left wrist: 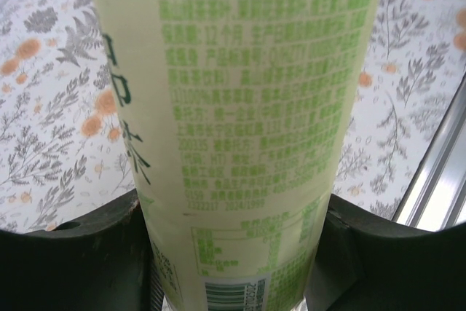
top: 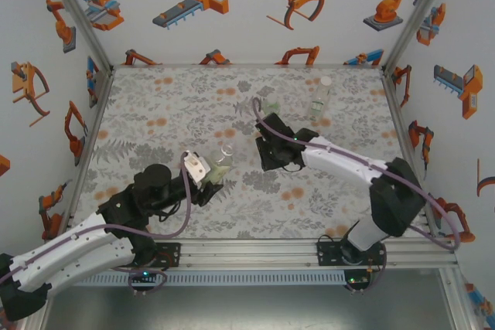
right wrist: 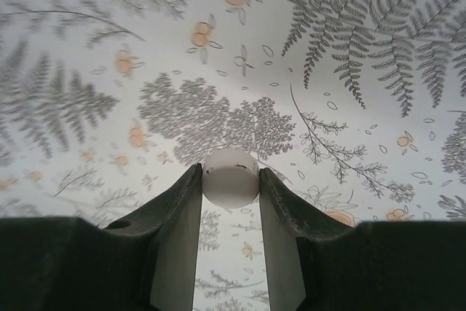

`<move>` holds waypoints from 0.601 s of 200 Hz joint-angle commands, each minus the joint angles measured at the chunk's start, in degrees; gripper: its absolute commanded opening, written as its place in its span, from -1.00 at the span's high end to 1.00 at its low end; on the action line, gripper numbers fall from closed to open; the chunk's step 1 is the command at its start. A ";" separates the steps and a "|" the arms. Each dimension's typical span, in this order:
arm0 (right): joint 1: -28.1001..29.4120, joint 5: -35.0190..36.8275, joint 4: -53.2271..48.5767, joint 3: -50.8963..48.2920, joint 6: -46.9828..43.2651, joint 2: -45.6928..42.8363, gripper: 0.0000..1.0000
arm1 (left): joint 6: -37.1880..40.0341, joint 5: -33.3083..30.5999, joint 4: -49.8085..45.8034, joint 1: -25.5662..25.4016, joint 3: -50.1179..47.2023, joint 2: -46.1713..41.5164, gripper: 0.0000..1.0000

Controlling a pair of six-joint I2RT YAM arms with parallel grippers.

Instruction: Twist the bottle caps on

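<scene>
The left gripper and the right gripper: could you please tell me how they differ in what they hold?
The left gripper is shut on a pale yellow-green printed bottle; the right gripper is shut on a small round white cap. The bottle holds the left gripper's jaws far apart; the cap leaves the right gripper's jaws close together. Both grip from two sides.

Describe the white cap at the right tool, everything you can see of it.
The white cap is small, round and smooth, plastic by its look, with a few faint dark specks near its upper edge. It is pinched between the tips of the right tool, whose two dark fingers touch it one on each side. The floral mat lies behind it; the cap is lifted off the mat.
</scene>
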 commanded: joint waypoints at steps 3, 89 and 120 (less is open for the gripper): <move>-0.16 -5.03 2.07 -1.31 -8.07 -7.66 0.68 | 3.69 2.01 -7.30 0.39 4.54 0.51 0.40; -0.08 -33.67 14.25 -2.34 -24.22 -26.70 0.87 | 10.36 5.54 -26.07 -0.16 16.00 4.00 1.00; -0.03 -45.14 17.61 -2.05 -27.42 -30.20 0.90 | 14.76 6.03 -29.94 -0.24 16.45 1.15 1.00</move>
